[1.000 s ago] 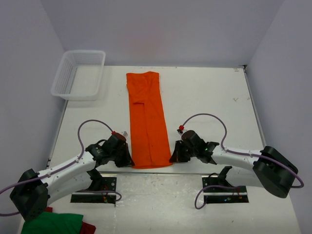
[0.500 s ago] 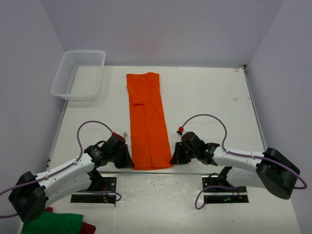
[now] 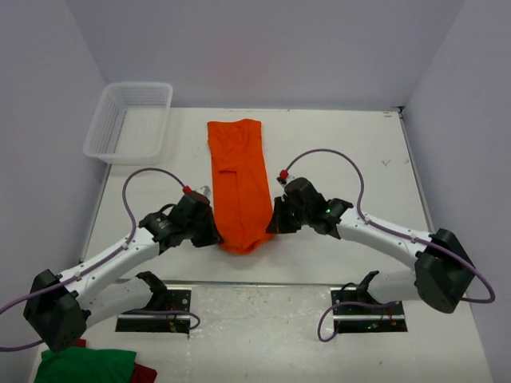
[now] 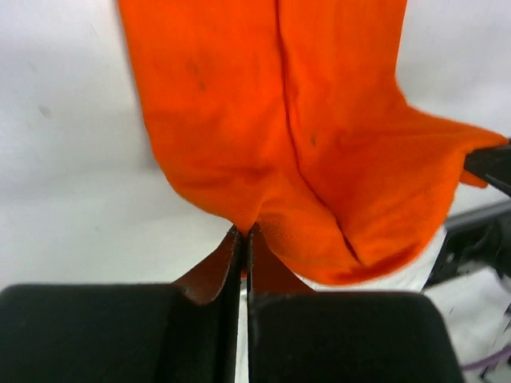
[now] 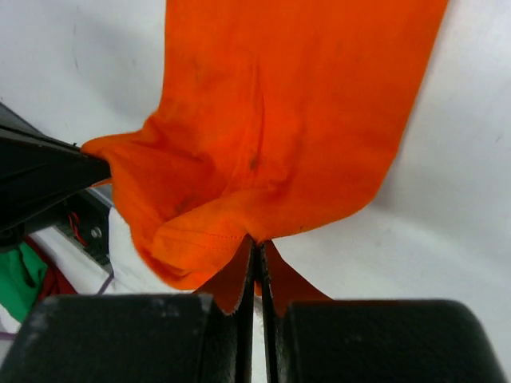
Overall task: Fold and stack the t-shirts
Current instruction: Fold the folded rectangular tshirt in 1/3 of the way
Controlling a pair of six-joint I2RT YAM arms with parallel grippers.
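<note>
Left gripper [image 3: 212, 236] and right gripper [image 3: 275, 223] have carried the near hem farther up-table; both jaws clamped on the soft orange shirt [image 3: 238, 175] (long strip, hem sagging).

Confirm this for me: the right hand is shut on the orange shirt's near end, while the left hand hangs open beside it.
One part is wrong. The left hand is not open beside the shirt: it is shut on the shirt's near end as well, fabric pinched between its fingertips, as the left wrist view shows. The right hand is shut on the near end, as you said.
</note>
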